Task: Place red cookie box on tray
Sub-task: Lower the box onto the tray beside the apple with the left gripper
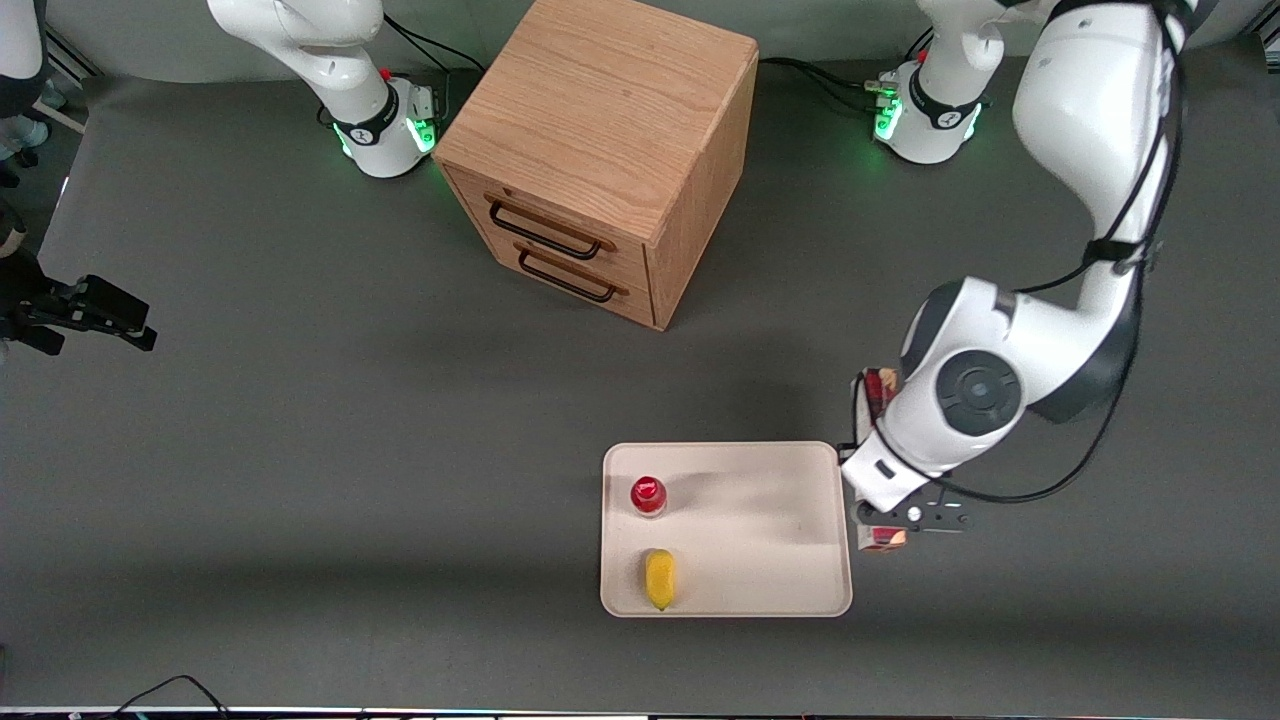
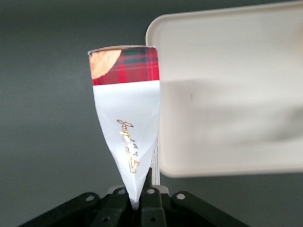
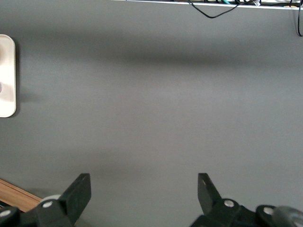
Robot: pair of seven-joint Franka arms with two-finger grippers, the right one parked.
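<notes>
Just now the left arm's gripper [image 1: 884, 520] sits just beside the tray [image 1: 760, 470], at the tray's short edge on the working arm's end of the grey worktop [image 1: 300, 450]; it is pinching the red cookie box [image 1: 880, 392], whose two ends peek out from under the arm in the front view, one farther from that camera near the wrist and one nearer, below the gripper; in the wrist view the red cookie box [image 2: 125, 118] runs away from the fingers, its white panel with gold script narrowing toward them and its tartan end outward, alongside the tray [image 2: 227, 94] rim and overlapping it; on the tray stand a small red-capped bottle [image 1: 648, 494] and, nearer the front camera, a yellow object [image 1: 659, 578]; a wooden drawer cabinet [image 1: 600, 150] with two dark handles stands farther from the camera than the tray.
</notes>
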